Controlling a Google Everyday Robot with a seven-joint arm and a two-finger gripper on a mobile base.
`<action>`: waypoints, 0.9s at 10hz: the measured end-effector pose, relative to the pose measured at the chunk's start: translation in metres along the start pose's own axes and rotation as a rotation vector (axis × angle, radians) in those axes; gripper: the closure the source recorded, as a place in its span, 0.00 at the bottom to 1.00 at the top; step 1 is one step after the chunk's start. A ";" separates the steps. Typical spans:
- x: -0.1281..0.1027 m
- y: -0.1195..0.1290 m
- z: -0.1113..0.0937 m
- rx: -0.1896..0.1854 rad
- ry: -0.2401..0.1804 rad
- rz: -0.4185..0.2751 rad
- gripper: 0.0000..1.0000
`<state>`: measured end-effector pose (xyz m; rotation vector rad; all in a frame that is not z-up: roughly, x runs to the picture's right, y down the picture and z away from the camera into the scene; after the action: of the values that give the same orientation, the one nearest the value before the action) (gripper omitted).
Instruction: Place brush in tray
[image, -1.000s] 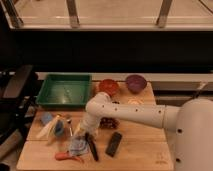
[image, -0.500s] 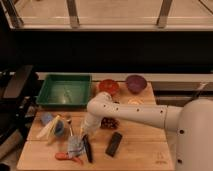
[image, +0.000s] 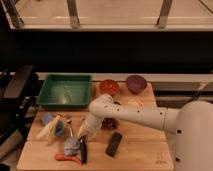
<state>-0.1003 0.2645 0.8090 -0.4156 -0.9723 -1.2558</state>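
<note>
The brush (image: 83, 149) is a slim black stick lying near the front of the wooden table, pointing towards the front edge. My gripper (image: 83, 134) is right at its far end, at the tip of the white arm (image: 125, 114) that reaches in from the right. The green tray (image: 65, 91) stands at the back left of the table, well behind the gripper, with little in it.
A red bowl (image: 108, 86) and a purple bowl (image: 135, 82) stand at the back. A flat black block (image: 114, 144) lies right of the brush. An orange-red tool (image: 67, 159), a blue object (image: 70, 146) and a yellowish item (image: 50, 129) lie to its left.
The gripper has closed, and the brush has shifted a little to the left, towards the blue object. The grey-blue cloth beside the brush has also shifted a little to the left.
</note>
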 end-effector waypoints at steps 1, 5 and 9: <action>0.000 0.001 0.000 0.000 0.000 -0.001 1.00; -0.004 -0.008 -0.044 0.129 0.059 -0.021 1.00; -0.011 -0.034 -0.120 0.252 0.139 -0.080 1.00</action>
<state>-0.0858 0.1720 0.7257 -0.0930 -1.0207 -1.1983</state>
